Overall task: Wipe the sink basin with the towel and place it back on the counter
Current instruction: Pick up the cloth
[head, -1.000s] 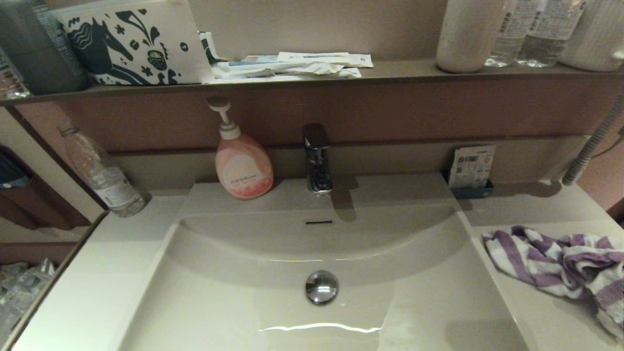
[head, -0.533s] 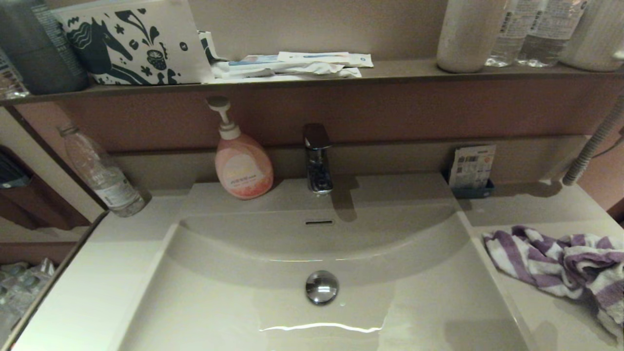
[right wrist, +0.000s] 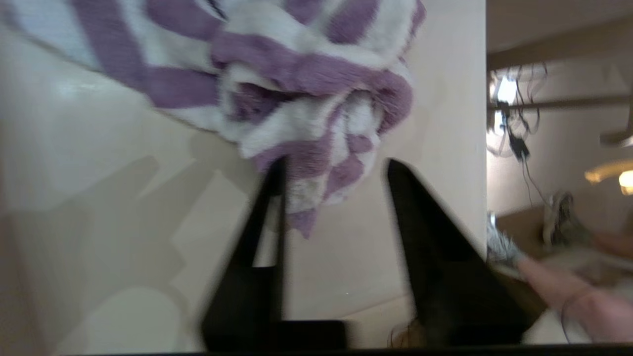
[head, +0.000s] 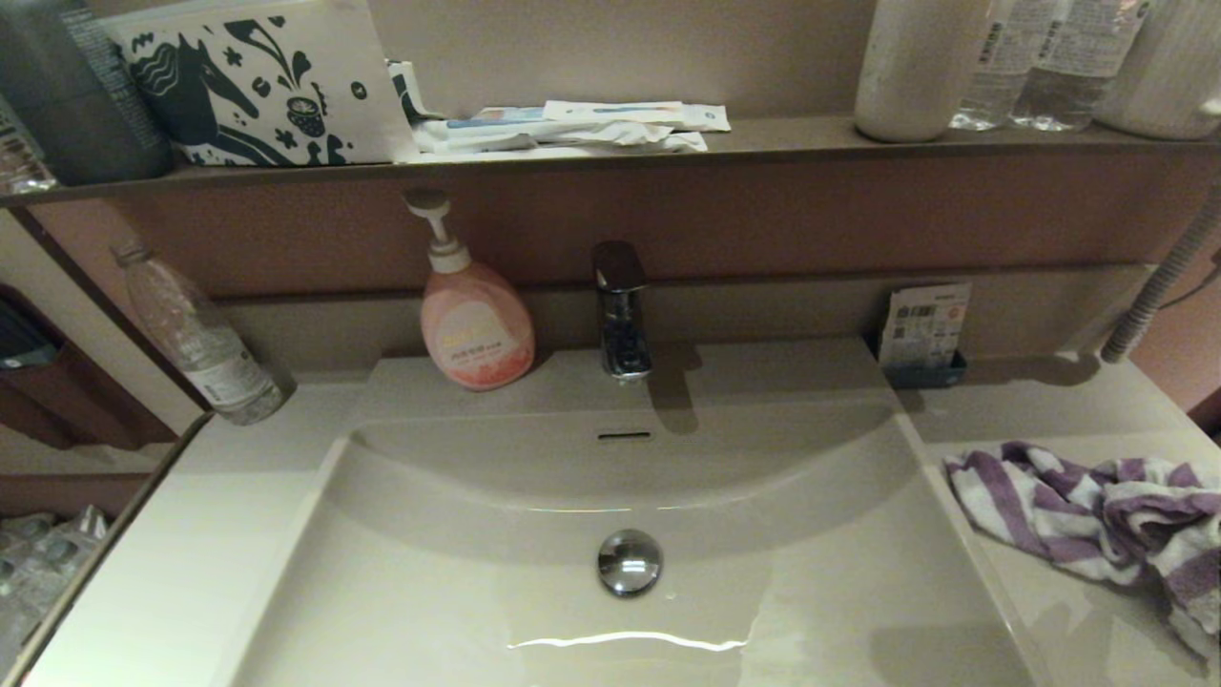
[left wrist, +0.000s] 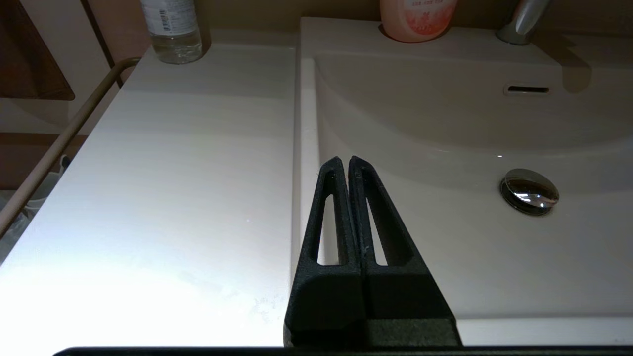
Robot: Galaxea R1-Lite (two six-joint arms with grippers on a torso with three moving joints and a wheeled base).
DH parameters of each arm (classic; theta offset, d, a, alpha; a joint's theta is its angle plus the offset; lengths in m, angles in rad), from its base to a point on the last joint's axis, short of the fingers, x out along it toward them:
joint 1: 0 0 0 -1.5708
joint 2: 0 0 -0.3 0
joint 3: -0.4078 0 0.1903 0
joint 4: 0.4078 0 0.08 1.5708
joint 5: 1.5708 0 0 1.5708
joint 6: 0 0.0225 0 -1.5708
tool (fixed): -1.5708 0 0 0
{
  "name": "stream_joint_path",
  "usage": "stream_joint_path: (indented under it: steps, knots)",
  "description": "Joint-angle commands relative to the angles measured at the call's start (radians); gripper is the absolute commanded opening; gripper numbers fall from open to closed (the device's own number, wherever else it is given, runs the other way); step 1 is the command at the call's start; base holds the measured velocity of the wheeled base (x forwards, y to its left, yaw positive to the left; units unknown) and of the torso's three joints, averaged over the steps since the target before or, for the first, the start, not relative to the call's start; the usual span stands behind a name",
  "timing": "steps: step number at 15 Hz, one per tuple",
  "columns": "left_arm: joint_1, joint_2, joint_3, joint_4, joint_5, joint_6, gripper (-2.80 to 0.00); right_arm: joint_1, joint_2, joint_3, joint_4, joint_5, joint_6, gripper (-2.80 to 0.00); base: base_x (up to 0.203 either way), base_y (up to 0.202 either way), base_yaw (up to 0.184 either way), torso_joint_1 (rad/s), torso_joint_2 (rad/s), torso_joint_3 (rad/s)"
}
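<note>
- Striped towel (head: 1097, 515): crumpled in a loose heap on the tabletop (head: 1078, 410) at the robot's right of the sink basin (head: 820, 611), just beside the basin's rim; not yet lifted, basin not yet wiped.
- Right pincer (right wrist: 334, 168): spread wide, low over the tabletop, tips at the near edge of the heap; one finger touching or just short of a hanging purple-and-white fold (right wrist: 316, 193), contact not clear from the wrist view; nothing pinched.
- Left pincer (left wrist: 344, 160): pressed together, empty, parked over the left rim of the basin, well apart from the towel.
- Step in hand, as judged: reach and grasp of the towel by the right arm.
- For a sound grasp: advance until the thick rolled bunch (right wrist: 316, 89) sits between the fingers, not the thin trailing corner; closure on several layers at once, for a firm wad and less dangling cloth.
- Fingertips close to the tabletop during closure, without scraping it.
- Straight lift before travel toward the drain plug (head: 630, 561), so that trailing cloth clears the rim.
- Risk: soft terry likely to slip or unfurl if pinched by a single fold.
</note>
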Motion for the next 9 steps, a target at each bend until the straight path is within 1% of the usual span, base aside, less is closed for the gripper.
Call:
stream_joint_path:
  steps: [1,5,8,9]
  knots:
    - [0.000,0.002,0.000,-0.001,0.000,-0.001,-2.80,-0.029,0.038,-0.006,0.002,0.000,-0.002,0.00,0.000,0.000,0.000,0.000,0.00,0.000]
    - [0.000,0.002,0.000,-0.001,0.000,-0.001,-2.80,-0.104,0.117,-0.019,0.000,0.016,-0.008,0.00,0.000,0.000,0.000,0.000,0.00,0.000]
    - [0.000,0.002,0.000,-0.001,0.000,-0.001,-2.80,-0.134,0.167,-0.037,0.000,0.024,-0.008,0.00,0.000,0.000,0.000,0.000,0.00,0.000]
    - [0.000,0.002,0.000,-0.001,0.000,-0.001,-2.80,-0.140,0.179,-0.046,0.000,0.038,-0.008,0.00,0.000,0.000,0.000,0.000,0.00,0.000]
